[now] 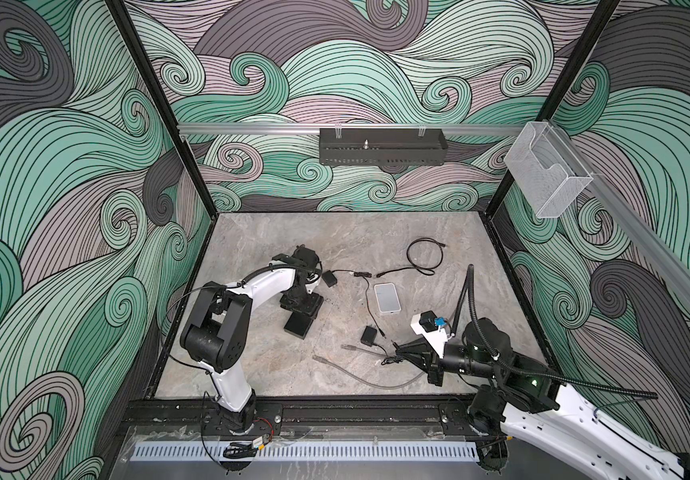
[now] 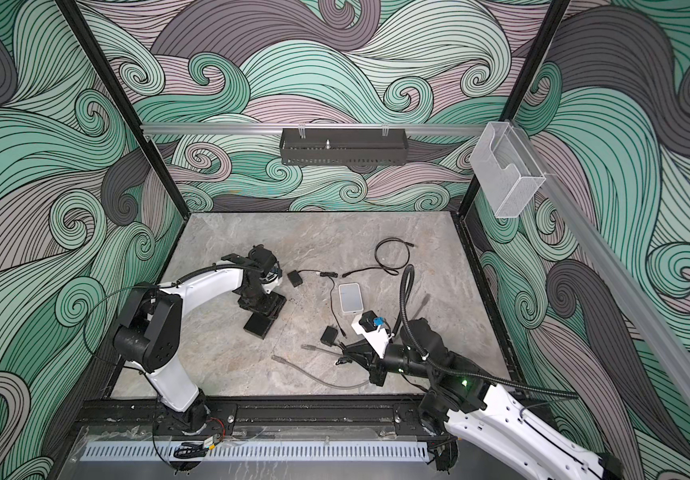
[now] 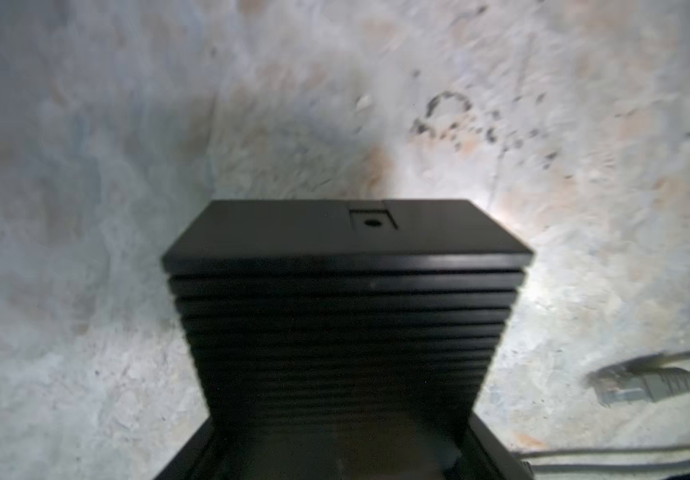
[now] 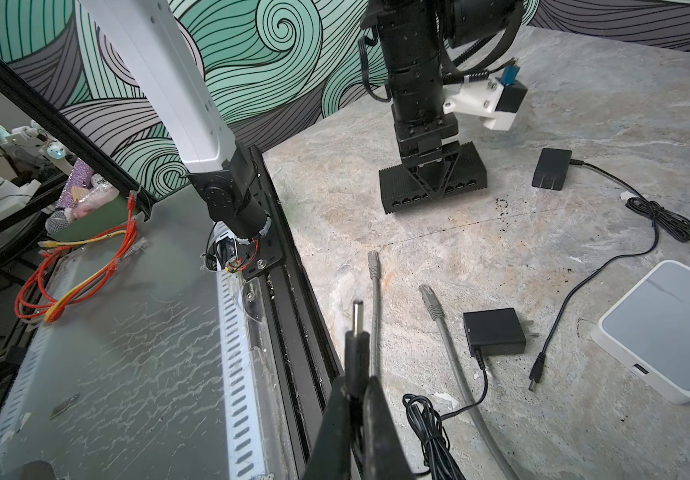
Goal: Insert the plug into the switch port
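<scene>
Right gripper (image 4: 358, 388) pinches the plug (image 4: 355, 320) tight, apart from the switch (image 4: 474, 170) on its port side; my left gripper (image 4: 432, 174) clamps across the switch itself

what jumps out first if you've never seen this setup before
The swirling green and grey wave walls around the table catch the eye first. Next comes the left gripper, left of centre, with its jaws set across the black switch. Last is the right gripper near the front edge, jaws shut on a barrel plug.
</scene>
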Tool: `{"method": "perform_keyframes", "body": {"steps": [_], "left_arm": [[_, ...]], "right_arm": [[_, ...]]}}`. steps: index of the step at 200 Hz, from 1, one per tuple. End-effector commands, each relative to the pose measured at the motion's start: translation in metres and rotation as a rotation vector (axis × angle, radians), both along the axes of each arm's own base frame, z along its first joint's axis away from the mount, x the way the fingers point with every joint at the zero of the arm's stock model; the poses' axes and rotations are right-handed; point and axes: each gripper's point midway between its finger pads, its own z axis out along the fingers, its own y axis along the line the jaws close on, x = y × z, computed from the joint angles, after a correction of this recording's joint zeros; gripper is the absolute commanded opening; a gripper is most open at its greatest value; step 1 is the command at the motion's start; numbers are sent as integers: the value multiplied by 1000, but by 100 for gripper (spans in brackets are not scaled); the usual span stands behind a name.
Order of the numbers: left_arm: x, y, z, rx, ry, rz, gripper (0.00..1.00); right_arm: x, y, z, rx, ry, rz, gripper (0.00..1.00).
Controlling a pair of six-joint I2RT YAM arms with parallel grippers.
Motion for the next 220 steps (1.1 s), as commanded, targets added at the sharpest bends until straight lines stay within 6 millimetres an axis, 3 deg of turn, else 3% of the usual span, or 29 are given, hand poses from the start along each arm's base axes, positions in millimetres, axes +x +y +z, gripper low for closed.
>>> {"method": "perform_keyframes", "body": {"steps": [1, 11, 20, 34, 73, 116, 156, 182, 220], "left_arm": [[-2, -29, 9, -79, -27, -274, 48], [-9, -38, 13, -124, -32, -399, 47], [-19, -43, 14, -168, -21, -529, 37], [-26, -41, 12, -149, -9, -655, 32], [-22, -8, -7, 67, 52, -780, 32], [-18, 33, -24, 318, 26, -993, 32], [-16, 9, -23, 199, -199, -1235, 35], [-19, 5, -23, 158, -223, -1375, 34], [-10, 3, -26, 146, -219, -1400, 35]], "right_arm": [[6, 5, -6, -50, 8, 5, 0], [7, 10, -15, -79, 37, 19, 0], [8, 14, -20, -100, 52, 26, 0], [14, 20, -25, -125, 58, 29, 0], [36, 37, -47, -188, 43, 8, 0], [35, 53, -64, -201, 73, 57, 0], [25, 55, -72, -216, 85, 91, 0], [22, 51, -75, -218, 81, 86, 0], [21, 48, -78, -223, 90, 79, 0]]}}
